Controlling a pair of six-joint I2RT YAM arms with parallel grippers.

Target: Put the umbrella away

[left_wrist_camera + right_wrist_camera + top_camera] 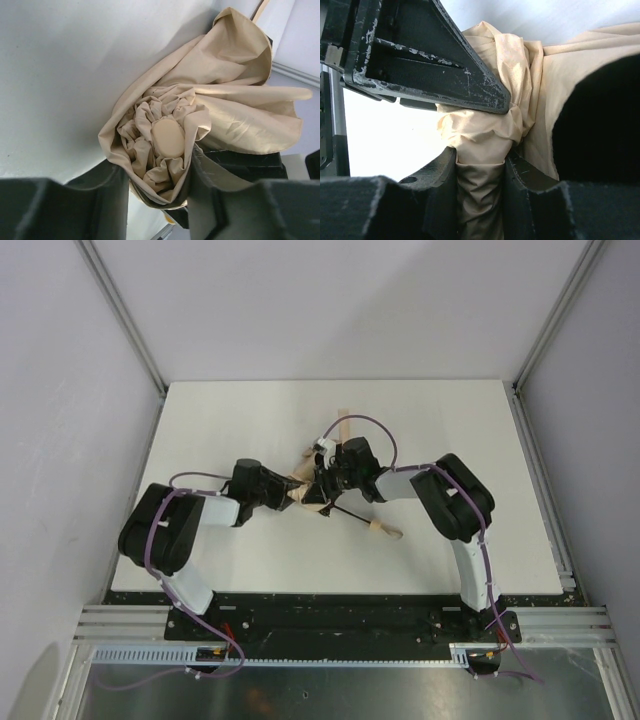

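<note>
hidden: umbrella (303,497) canopy, mostly | by: left pincer (289,497), right pincer (325,488)

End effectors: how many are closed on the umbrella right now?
2. The left end effector clamps the umbrella at its bunched tip; the right end effector pinches its fabric close by. Neither is hidden.

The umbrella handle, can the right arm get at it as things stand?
Probably, but not at once: the right gripper is clamped on the umbrella fabric and must let go first. The handle lies uncovered on the table, close by.
</note>
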